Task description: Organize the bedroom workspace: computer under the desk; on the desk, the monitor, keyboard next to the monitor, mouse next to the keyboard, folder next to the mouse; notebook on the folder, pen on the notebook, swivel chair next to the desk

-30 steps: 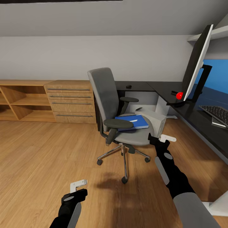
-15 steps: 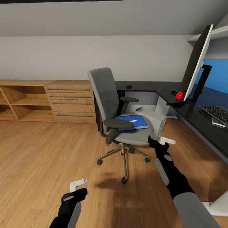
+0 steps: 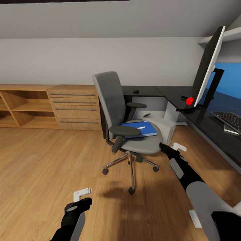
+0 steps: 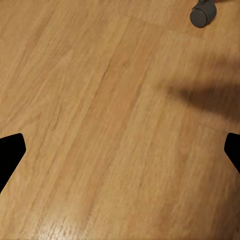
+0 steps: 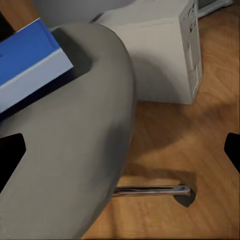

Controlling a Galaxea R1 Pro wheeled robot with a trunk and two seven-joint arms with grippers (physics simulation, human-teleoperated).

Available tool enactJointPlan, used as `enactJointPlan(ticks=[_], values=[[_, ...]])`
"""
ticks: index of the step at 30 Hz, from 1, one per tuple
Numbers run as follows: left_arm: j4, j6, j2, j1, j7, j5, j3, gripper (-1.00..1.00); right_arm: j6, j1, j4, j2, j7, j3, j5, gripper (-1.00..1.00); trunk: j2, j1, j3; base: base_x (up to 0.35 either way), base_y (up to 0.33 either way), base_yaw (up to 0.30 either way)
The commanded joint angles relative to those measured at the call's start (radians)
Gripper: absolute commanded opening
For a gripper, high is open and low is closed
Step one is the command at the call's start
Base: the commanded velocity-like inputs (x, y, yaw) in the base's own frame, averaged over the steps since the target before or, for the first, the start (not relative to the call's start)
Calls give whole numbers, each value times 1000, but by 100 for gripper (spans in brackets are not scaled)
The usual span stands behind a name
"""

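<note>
A grey padded swivel chair [image 3: 127,113] with black armrests and a chrome star base stands on the wooden plank floor [image 3: 43,160], just off the corner of the glossy black L-shaped desk [image 3: 201,124]. On its seat lies a flat bright blue folder [image 3: 140,129], and on the folder a small white stick that is probably the pen [image 3: 141,127], though it is too small to be sure. The right gripper [image 3: 176,146] hovers just beside the seat's edge, its black fingers apart and holding nothing; its wrist camera looks over the seat rim at the folder's corner [image 5: 30,62] and the light grey boxy computer tower [image 5: 170,47] standing on the floor beyond the chair. The left gripper [image 3: 82,193] hangs low over bare floor, fingers spread and empty. On the desk stand the wide black monitor [image 3: 209,67] and the dark-keyed slim keyboard [image 3: 229,120]; a small black mouse [image 3: 136,91] sits on the far wing.
</note>
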Motion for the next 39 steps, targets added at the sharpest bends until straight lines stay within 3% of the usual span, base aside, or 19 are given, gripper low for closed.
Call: enactJointPlan(ticks=[1, 5, 12, 13, 16, 17, 28, 33, 34, 39], values=[[-1, 2, 0, 0, 10, 11, -2, 100, 1, -6, 12, -3, 9, 1, -14, 100, 0, 0, -1, 0, 0, 0], [-1, 2, 0, -1, 10, 11, -2, 100, -4, -23, 53, -9, 53, -3, -34, 100, 0, 0, -1, 0, 0, 0], [-3, 2, 0, -1, 10, 11, -3, 100, -5, -29, 74, -15, 86, -76, -98, 100, 0, 0, -1, 0, 0, 0], [-5, 2, 0, -1, 10, 12, -4, 100, -3, -30, 76, -23, 89, -105, -130, 100, 0, 0, -1, 5, 0, 0], [-5, 2, 0, -1, 10, 12, -4, 100, -1, -30, 77, -32, 90, -118, -155, 100, 0, 0, -1, 44, 0, 0], [-6, 2, 0, -1, 10, 12, -4, 100, 0, -30, 78, -41, 91, -123, -188, 100, 0, 0, -1, 160, 0, 0], [-5, 2, 0, -1, 10, 12, -4, 100, 35, -31, 78, -47, 92, -127, -241, 100, 0, 0, -1, 182, 0, 0], [-6, 2, 0, -1, 10, 12, -3, 100, 58, -31, 78, -47, 93, -129, -299, 100, 0, 0, -1, 28, 0, 0], [-6, 2, 0, 0, 10, 12, -3, 100, 64, -31, 79, -48, 94, -129, -330, 100, 0, 0, -1, 131, 0, 0], [-6, 2, 0, 0, 10, 12, -3, 100, 68, -31, 79, -48, 94, -129, -340, 100, 0, 0, -1, 235, 0, 0]])
